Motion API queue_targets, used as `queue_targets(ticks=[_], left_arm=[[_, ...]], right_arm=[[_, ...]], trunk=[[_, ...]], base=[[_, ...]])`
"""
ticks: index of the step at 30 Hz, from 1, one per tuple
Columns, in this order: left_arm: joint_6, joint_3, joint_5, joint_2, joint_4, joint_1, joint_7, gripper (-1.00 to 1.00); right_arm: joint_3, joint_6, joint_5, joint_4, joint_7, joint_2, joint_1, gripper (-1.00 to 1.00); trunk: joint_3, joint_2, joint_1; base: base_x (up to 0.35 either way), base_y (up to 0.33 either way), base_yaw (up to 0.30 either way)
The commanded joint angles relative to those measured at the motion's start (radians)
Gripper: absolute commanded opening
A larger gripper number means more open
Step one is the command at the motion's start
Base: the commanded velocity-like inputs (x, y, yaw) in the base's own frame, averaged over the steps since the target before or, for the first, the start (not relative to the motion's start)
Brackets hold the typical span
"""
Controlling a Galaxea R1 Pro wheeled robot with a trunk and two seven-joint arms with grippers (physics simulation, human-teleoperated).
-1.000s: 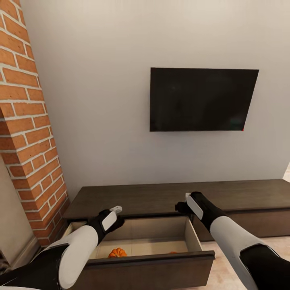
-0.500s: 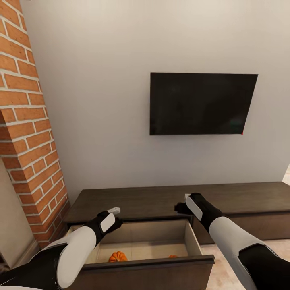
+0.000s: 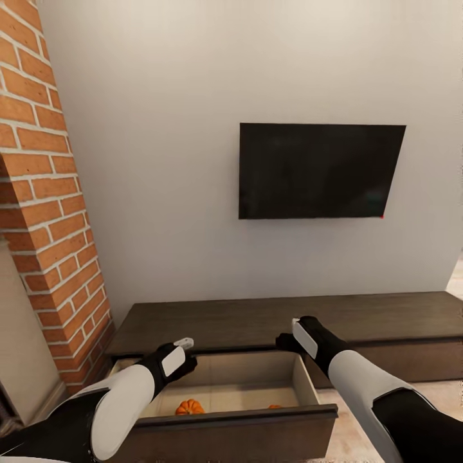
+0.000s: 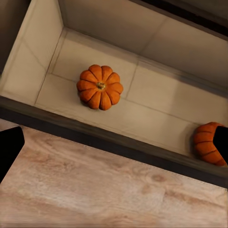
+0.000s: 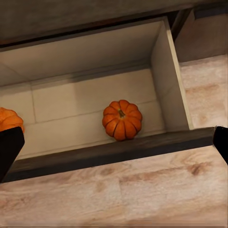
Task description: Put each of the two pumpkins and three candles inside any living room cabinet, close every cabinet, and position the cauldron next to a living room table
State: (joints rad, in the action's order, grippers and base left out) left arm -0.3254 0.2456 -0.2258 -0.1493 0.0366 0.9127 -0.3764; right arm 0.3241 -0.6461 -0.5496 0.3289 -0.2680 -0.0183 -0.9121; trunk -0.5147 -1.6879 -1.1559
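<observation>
Since a second ago the camera has tilted up a little: the TV [image 3: 320, 170] sits lower in the head view and more wall shows above it, while both arms have dropped slightly in the picture with their pose unchanged.

At far left the brick chimney [image 3: 45, 212] runs down to the floor beside the cabinet [image 3: 270, 318], a long, low dark unit under the grey wall. Its left drawer [image 3: 302, 379] is pulled out, pale inside, over light wood planks [image 5: 142, 194].

Reaching forward from lower left, the left arm is white at the forearm and black at the wrist, and the left gripper [image 3: 182, 345] hangs above the drawer's left part. From its wrist camera the black fingers [image 4: 9, 147] show at opposite edges of the frame, so the jaws are spread wide and hold nothing.

One pumpkin [image 4: 99, 87] lies on the drawer floor toward the left; the second pumpkin [image 5: 122, 119] lies toward the right wall, well apart from the first.

Stretched forward from lower right, the right arm has the right gripper [image 3: 287, 339] over the drawer's back right corner, near the cabinet top. Its fingertips [image 5: 10, 152] likewise sit at the frame's edges: spread apart, empty, touching nothing.
</observation>
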Motion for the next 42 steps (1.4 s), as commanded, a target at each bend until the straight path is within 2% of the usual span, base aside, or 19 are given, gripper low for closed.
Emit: queue_targets(ticks=[1,9,23,32,42], left_arm=[[0.0,-0.002,-0.01,-0.001,0.001,0.0,-0.006,1.0],[0.021,-0.002,-0.012,-0.002,-0.01,0.0,-0.006,1.0],[0.022,0.0,-0.012,-0.005,-0.014,0.0,-0.007,1.0],[0.022,0.0,-0.012,-0.007,-0.014,0.0,-0.006,1.0],[0.022,0.0,-0.012,-0.006,-0.014,0.0,-0.007,1.0]], right_arm=[[0.007,-0.003,-0.011,0.001,-0.008,0.0,-0.001,1.0],[0.007,-0.003,-0.01,0.001,-0.008,-0.001,-0.001,1.0],[0.009,-0.003,-0.01,-0.013,-0.008,-0.011,-0.001,1.0],[0.009,-0.003,-0.01,-0.013,-0.008,-0.014,-0.001,1.0],[0.007,-0.003,-0.009,-0.013,-0.008,-0.011,-0.001,1.0]], trunk=[[0.002,0.007,0.004],[0.002,0.007,0.004],[0.002,0.007,0.004],[0.002,0.007,0.004],[0.002,0.007,0.004]], base=[[-0.14,0.0,0.0],[-0.086,0.0,0.0],[-0.237,0.0,0.0],[-0.054,0.0,0.0],[-0.198,0.0,0.0]])
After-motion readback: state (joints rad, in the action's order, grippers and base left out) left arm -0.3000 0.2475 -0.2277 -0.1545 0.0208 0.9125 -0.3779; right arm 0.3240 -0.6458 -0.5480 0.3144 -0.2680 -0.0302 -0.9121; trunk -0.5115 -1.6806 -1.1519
